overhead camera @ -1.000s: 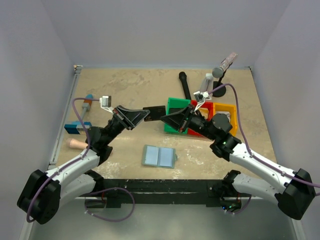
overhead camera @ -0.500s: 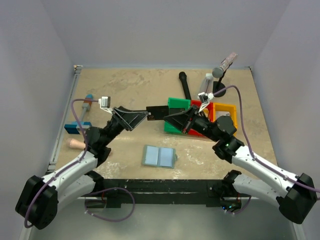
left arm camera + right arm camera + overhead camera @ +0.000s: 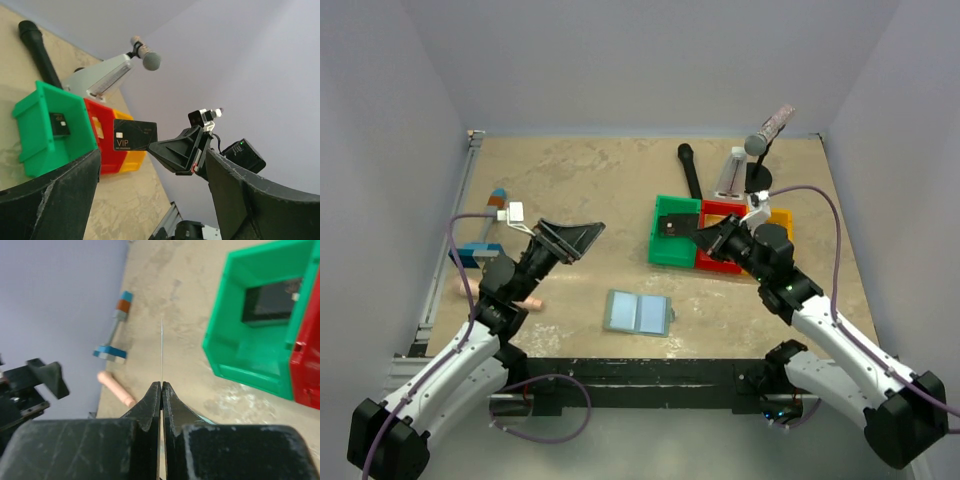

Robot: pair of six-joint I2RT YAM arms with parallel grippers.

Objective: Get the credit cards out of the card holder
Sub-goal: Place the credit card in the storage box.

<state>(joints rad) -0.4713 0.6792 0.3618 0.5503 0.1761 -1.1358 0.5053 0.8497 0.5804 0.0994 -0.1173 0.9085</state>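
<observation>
- Now, the green bin (image 3: 30, 125) holds one dark card (image 3: 59, 124).
- Red bin (image 3: 107, 161) holds a tan card (image 3: 98, 128).
- Right gripper (image 3: 161, 386) pinches a VIP card (image 3: 134, 135) over the green bin.
- Left gripper (image 3: 580, 242) spread, empty.
- Wallet (image 3: 638, 312) lies open on the table (image 3: 580, 180).

The card (image 3: 134, 135) in the right gripper (image 3: 151, 145) is black with gold VIP lettering. Past its jaws stand a green bin (image 3: 35, 150) holding a second black card (image 3: 59, 124), a red bin (image 3: 109, 162) and a yellow bin (image 3: 134, 159). The holder (image 3: 638, 312) is grey-blue, the table (image 3: 590, 180) mottled tan.
</observation>
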